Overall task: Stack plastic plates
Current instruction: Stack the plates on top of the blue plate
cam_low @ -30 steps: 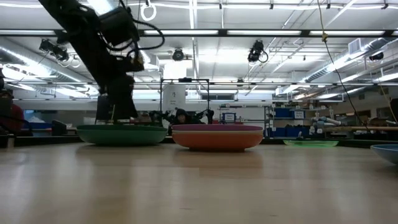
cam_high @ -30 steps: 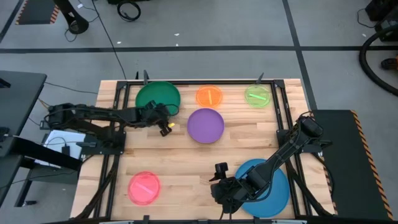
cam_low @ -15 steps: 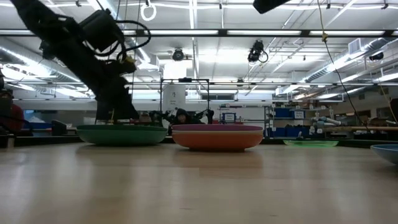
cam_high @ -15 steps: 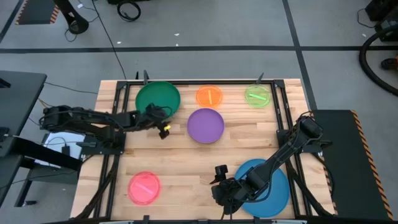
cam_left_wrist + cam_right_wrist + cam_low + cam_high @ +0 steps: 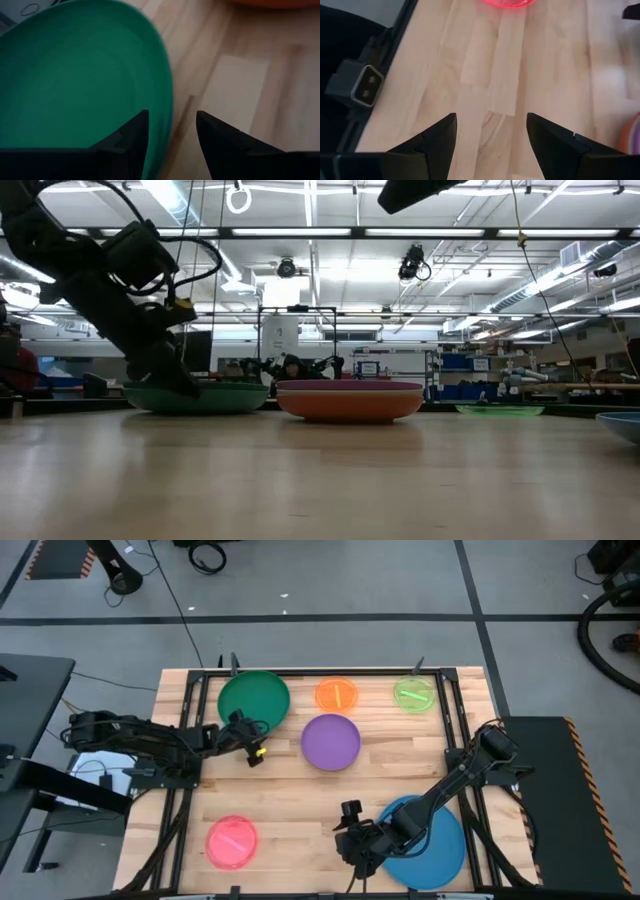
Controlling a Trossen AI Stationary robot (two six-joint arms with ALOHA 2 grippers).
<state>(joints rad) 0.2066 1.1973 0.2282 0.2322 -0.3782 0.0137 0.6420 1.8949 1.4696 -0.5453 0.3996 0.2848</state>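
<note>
A large dark green plate [image 5: 253,698] lies flat at the table's far left. My left gripper [image 5: 256,738] hangs low at its near right rim, open. In the left wrist view one finger [image 5: 134,136] stands over the green plate [image 5: 75,75] and the other [image 5: 216,140] over bare wood, the rim between them. A purple plate [image 5: 331,741] lies mid-table, small orange [image 5: 337,694] and lime [image 5: 414,694] plates at the far edge, and a pink plate [image 5: 232,841] near left. My right gripper [image 5: 347,848] hovers open beside the large blue plate [image 5: 430,840], over bare wood [image 5: 492,100].
In the low view the purple plate's rim [image 5: 350,386] shows above an orange body [image 5: 350,406]. A black frame rail [image 5: 192,740] runs along the table's sides. A small camera block [image 5: 362,90] sits at the near edge. Bare wood lies between the pink and blue plates.
My left gripper has sunk toward the green plate and drawn back toward the table's left edge, tipping further from straight down. The plates have kept their places.
</note>
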